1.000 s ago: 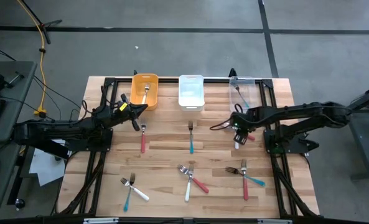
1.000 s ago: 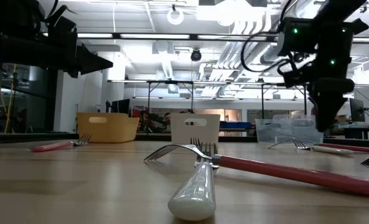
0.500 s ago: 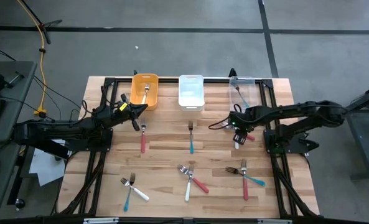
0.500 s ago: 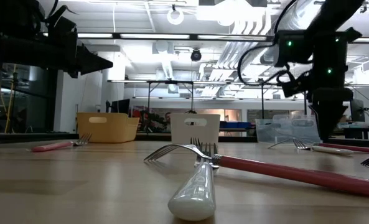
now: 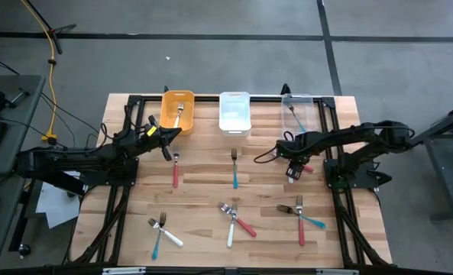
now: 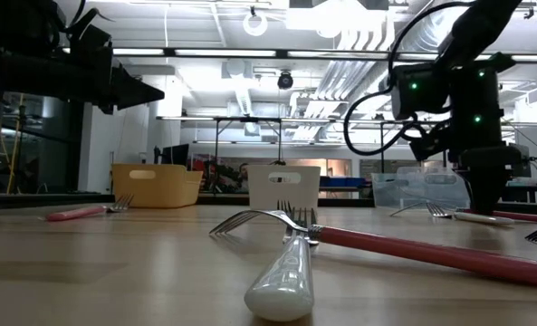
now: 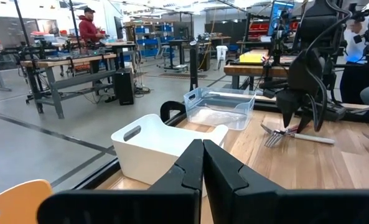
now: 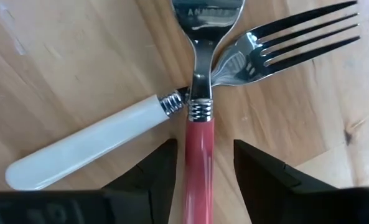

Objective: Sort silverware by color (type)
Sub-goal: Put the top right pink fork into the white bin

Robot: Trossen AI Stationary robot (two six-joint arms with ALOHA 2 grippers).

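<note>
My right gripper [image 8: 200, 180] is open and points down over two crossed forks at the table's right [image 5: 293, 173]. The red-handled fork [image 8: 199, 155] lies over the neck of the white-handled fork [image 8: 91, 146]. One finger stands on each side of the red handle, and neither touches it. In the low view my right gripper [image 6: 485, 192] hangs just above these forks [image 6: 485, 217]. My left gripper [image 5: 173, 131] is shut on nothing and hovers level near the orange bin [image 5: 177, 111].
A white bin [image 5: 234, 113] and a clear bin [image 5: 299, 111] stand beside the orange one along the far edge. On the table lie a red fork [image 5: 175, 171], a teal fork [image 5: 234, 171] and small piles at the near left [image 5: 161, 229], middle [image 5: 234, 218] and right [image 5: 301, 210].
My right gripper has come down toward the crossed red and white forks, still pointing down. The forks have stayed where they were.
</note>
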